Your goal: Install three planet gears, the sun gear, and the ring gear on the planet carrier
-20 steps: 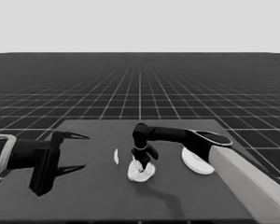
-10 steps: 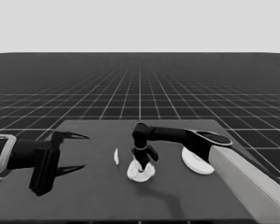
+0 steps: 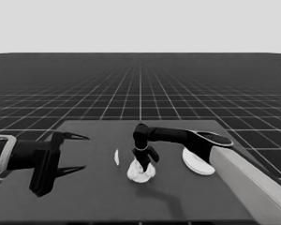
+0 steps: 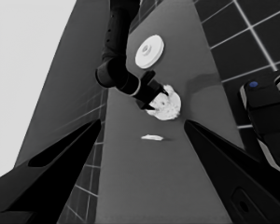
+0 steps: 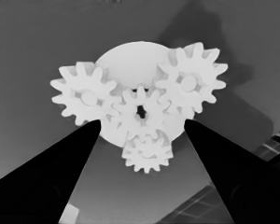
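Hovering directly above the smaller round part [image 5: 130, 65], my right gripper [image 3: 145, 165] has its fingers spread and holds nothing; both fingers stand apart on either side of the gear cluster without touching it. Four gears sit on the smaller round part: a centre gear [image 5: 140, 112] over the hole, one gear [image 5: 86, 98] meshed on one side of it, another gear [image 5: 190, 84] meshed on the opposite side, and a smaller-looking fourth gear [image 5: 147, 153] at the rim nearest my fingers, overhanging the edge. All four mesh or touch at the centre gear. The smaller round part lies near the middle of the table [image 3: 103, 197]. The larger round part [image 3: 196, 161] lies flat to the right of the smaller round part, well apart from it, partly hidden by my right arm, and is not on the gears. A thin white piece [image 3: 116, 157] lies just left of the smaller round part, apart from it. My left gripper [image 3: 75, 152] waits far left of the smaller round part, over the table's left end, fingers spread and empty.
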You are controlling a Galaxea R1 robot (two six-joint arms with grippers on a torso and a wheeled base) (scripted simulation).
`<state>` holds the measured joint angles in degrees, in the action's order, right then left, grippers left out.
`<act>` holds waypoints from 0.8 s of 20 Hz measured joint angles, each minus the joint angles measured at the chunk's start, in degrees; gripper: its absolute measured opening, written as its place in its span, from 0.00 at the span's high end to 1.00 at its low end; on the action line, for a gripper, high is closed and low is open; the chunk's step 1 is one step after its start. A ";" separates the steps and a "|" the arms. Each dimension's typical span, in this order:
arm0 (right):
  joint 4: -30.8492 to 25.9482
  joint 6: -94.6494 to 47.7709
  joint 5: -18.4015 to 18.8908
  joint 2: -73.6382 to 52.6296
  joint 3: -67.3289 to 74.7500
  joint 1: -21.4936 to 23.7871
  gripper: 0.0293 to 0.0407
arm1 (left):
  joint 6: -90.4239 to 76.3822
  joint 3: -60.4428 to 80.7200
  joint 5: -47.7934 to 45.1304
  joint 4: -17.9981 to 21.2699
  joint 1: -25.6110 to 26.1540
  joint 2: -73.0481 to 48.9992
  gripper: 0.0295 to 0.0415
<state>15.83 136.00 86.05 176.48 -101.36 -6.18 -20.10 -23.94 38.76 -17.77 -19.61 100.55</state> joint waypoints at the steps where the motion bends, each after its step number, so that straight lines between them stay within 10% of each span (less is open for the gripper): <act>1: -2.48 -22.51 1.50 -0.51 2.21 2.79 0.12 | 0.00 0.00 0.00 0.00 0.00 0.00 0.25; 4: -5.69 -50.16 2.25 -0.83 3.92 6.94 0.18 | 0.00 0.00 0.00 0.00 0.00 0.00 0.25; 10: -6.63 -57.15 2.17 -0.94 4.13 7.83 0.19 | 0.00 0.00 0.00 0.00 0.00 0.00 0.25; 11: 5.87 -81.09 -6.31 -16.78 30.26 0.70 0.02 | 0.00 0.00 0.00 0.00 0.00 0.00 0.25; 12: 13.38 -96.24 -11.28 -40.95 50.31 -6.08 0.11 | 0.00 0.00 0.00 0.00 0.00 0.00 0.25; 16: 22.84 -115.30 -17.55 -71.95 75.76 -13.38 0.19 | 0.00 0.00 0.00 0.00 0.00 0.00 0.25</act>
<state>38.67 20.69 68.50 104.53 -25.59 -19.56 -20.10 -23.94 38.76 -17.77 -19.61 100.55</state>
